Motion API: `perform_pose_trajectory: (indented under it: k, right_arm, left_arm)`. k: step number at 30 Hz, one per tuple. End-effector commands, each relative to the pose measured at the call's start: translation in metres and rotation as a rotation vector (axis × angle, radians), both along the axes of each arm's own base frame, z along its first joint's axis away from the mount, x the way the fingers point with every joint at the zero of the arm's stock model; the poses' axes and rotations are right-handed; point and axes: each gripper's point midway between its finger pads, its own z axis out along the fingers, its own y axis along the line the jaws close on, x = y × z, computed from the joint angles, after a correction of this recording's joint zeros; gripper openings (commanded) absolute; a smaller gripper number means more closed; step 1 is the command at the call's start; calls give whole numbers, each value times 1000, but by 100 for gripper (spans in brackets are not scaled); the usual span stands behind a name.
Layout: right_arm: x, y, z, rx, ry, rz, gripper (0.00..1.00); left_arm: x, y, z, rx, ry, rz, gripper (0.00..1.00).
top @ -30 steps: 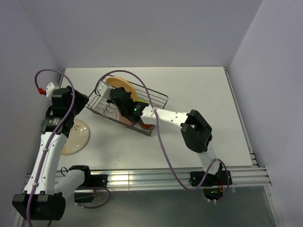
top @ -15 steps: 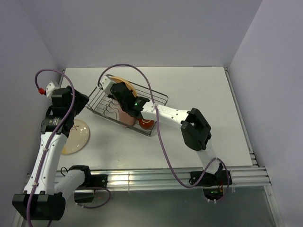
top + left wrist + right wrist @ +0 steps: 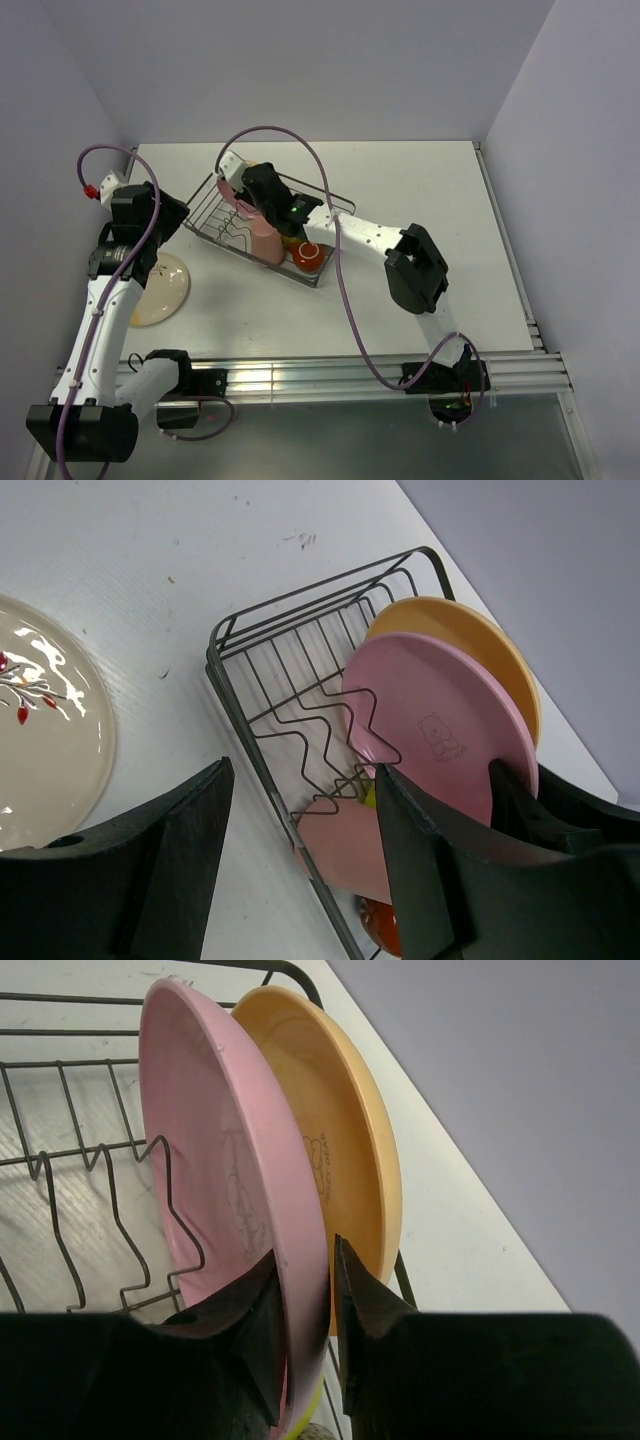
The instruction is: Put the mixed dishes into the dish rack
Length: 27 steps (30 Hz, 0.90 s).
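Note:
The dish rack (image 3: 212, 214) sits at the table's back left. My right gripper (image 3: 305, 1250) is opening around the rim of the pink plate (image 3: 200, 1140). The plate stands upright in the rack, close beside the tan-orange plate (image 3: 345, 1140). From above, the right gripper (image 3: 250, 190) hides most of both plates. The salmon-pink tumbler (image 3: 266, 242) and the red mug (image 3: 308, 257) lie in the rack's near end. A strip of the lime-green bowl (image 3: 368, 796) shows behind the wires. The pale cream plate (image 3: 165, 285) lies on the table. My left gripper (image 3: 305, 770) is open and empty above the rack's left edge.
The cream plate also shows in the left wrist view (image 3: 50, 740), left of the rack (image 3: 240, 640). Walls close the table at the back and both sides. The grey-beige cup is not clearly in view.
My right gripper has moved only a little, with the pink plate still upright beside the tan-orange plate. The left arm has barely moved.

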Motion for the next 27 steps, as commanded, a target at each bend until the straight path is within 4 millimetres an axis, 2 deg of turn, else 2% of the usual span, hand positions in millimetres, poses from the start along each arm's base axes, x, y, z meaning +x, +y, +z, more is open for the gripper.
perform_pose_trajectory:
  k: [1, 2, 5, 6, 11, 19, 23, 27]
  right_arm:
    - [22, -9, 19, 40, -37, -48, 36]
    - [23, -9, 19, 48, -33, -46, 45]
    - [24, -10, 20, 59, -30, -49, 64]
    - [25, -10, 20, 63, -30, -48, 66]
    - [24, -9, 28, 96, -32, -53, 72]
    - [21, -16, 43, 127, -44, -51, 75]
    - [14, -18, 58, 166, -41, -22, 80]
    - [9, -15, 59, 176, 3, 23, 88]
  left_arm:
    - [5, -2, 7, 2, -28, -19, 64]
    - [4, -2, 6, 1, -25, -17, 64]
    - [6, -2, 2, 3, -11, -17, 65]
    - [6, -2, 0, 3, -3, -17, 65]
    - [7, -2, -6, 4, 23, -14, 66]
    - [7, -2, -12, 0, 34, -11, 66]
    - [9, -1, -20, -7, 67, 1, 67]
    - [11, -5, -32, -24, 116, -8, 67]
